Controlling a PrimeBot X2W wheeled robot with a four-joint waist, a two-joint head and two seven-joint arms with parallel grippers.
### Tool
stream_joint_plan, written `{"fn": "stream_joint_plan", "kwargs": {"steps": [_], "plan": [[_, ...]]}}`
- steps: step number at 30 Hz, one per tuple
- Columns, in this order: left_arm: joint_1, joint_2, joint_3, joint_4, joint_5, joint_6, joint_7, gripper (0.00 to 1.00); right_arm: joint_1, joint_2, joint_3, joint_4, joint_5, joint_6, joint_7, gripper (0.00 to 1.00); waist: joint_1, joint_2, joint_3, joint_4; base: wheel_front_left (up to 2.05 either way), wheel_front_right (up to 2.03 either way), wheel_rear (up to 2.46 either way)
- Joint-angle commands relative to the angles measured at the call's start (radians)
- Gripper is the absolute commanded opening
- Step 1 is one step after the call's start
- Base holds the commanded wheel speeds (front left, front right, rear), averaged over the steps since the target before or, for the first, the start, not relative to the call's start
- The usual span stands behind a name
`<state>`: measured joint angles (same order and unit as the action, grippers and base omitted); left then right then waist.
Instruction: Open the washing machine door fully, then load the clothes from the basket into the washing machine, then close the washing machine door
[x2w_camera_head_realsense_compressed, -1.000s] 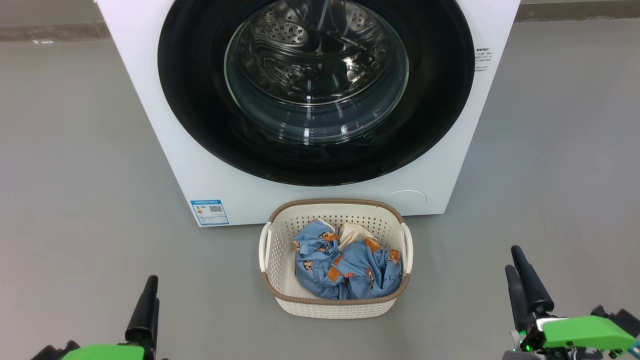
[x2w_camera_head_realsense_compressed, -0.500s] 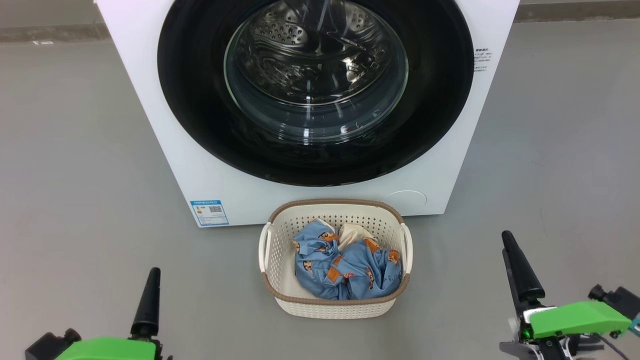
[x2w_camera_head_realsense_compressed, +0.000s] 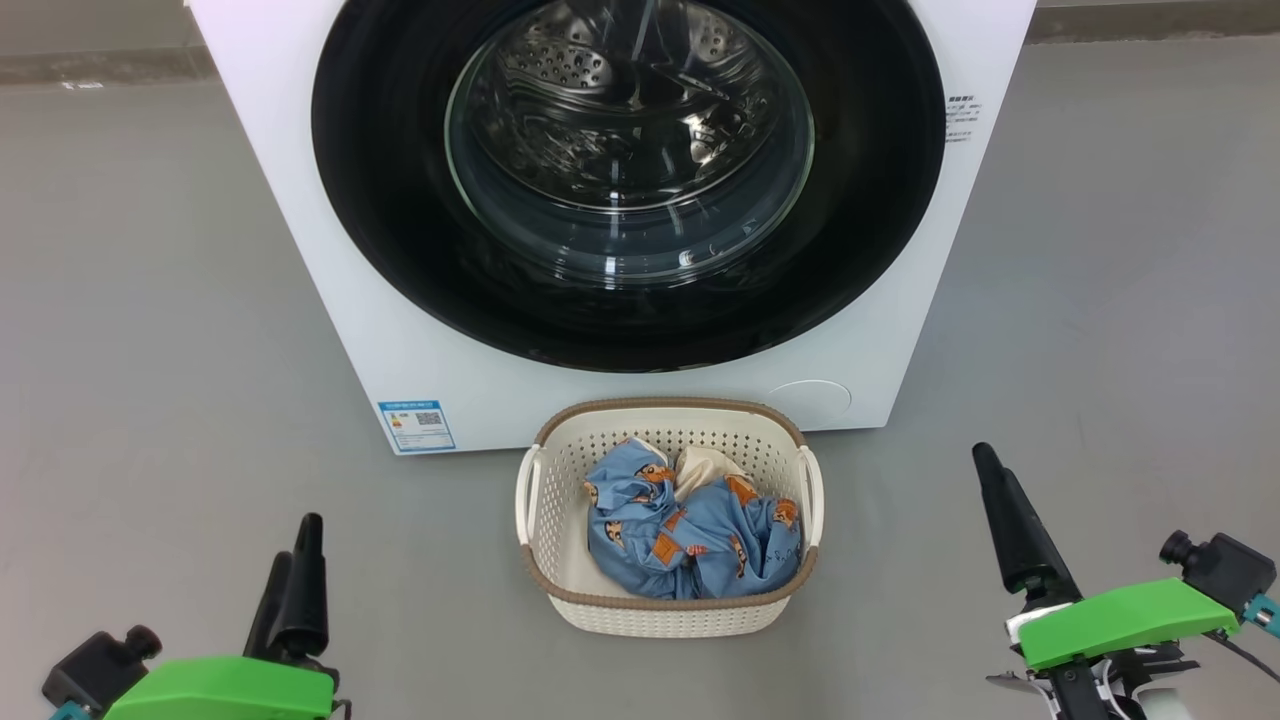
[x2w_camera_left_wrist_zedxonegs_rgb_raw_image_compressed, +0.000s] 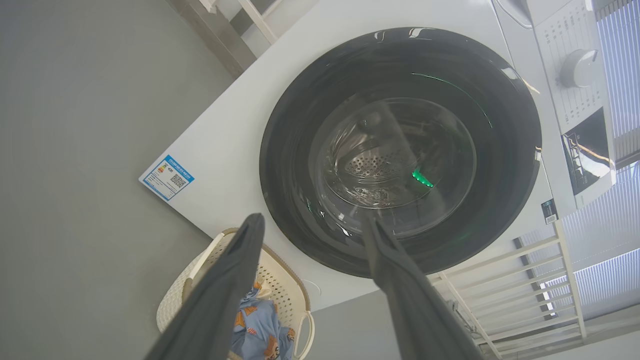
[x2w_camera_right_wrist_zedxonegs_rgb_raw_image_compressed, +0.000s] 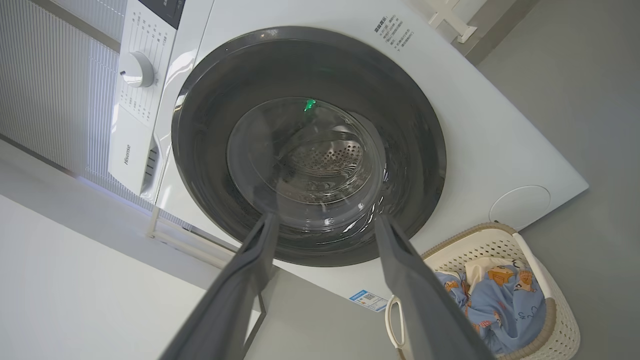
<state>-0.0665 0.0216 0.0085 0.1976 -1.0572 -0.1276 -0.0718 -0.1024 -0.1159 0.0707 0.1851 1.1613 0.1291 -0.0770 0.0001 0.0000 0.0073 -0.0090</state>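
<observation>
A smooth grey floor (x2w_camera_head_realsense_compressed: 150, 300) lies evenly lit and meets a darker baseboard (x2w_camera_head_realsense_compressed: 100, 65) along the far wall. In the left wrist view a white slatted rack (x2w_camera_left_wrist_zedxonegs_rgb_raw_image_compressed: 525, 285) stands beside bright window blinds (x2w_camera_left_wrist_zedxonegs_rgb_raw_image_compressed: 617, 75). The right wrist view shows a plain white surface (x2w_camera_right_wrist_zedxonegs_rgb_raw_image_compressed: 75, 280).

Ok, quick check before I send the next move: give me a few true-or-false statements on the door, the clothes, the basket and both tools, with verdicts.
1. The washing machine door is shut. True.
2. The clothes are already loaded. False: they lie in the basket.
3. The left tool and the right tool are both open and hold nothing. True.
4. The basket stands off to one side of the machine. False: it stands on the floor right in front of the washing machine, below the door.
</observation>
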Motion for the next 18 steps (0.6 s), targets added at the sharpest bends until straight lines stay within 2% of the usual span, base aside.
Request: {"fn": "stream_joint_plan", "kwargs": {"steps": [1,18], "plan": [[-0.046,0.019,0.013,-0.034,0.035,-0.002,-0.014,1.0,-0.043,-0.007,0.013,-0.032,-0.046,0.001,-0.013,1.0,-0.0001,0.0,0.0,-0.001,0.0,0.0,0.0],[-0.055,0.022,-0.014,-0.03,0.269,-0.002,-0.065,1.0,-0.063,0.001,0.036,-0.007,-0.412,0.001,-0.063,1.0,-0.0001,0.0,-0.003,-0.008,0.0,0.0,0.0]]}}
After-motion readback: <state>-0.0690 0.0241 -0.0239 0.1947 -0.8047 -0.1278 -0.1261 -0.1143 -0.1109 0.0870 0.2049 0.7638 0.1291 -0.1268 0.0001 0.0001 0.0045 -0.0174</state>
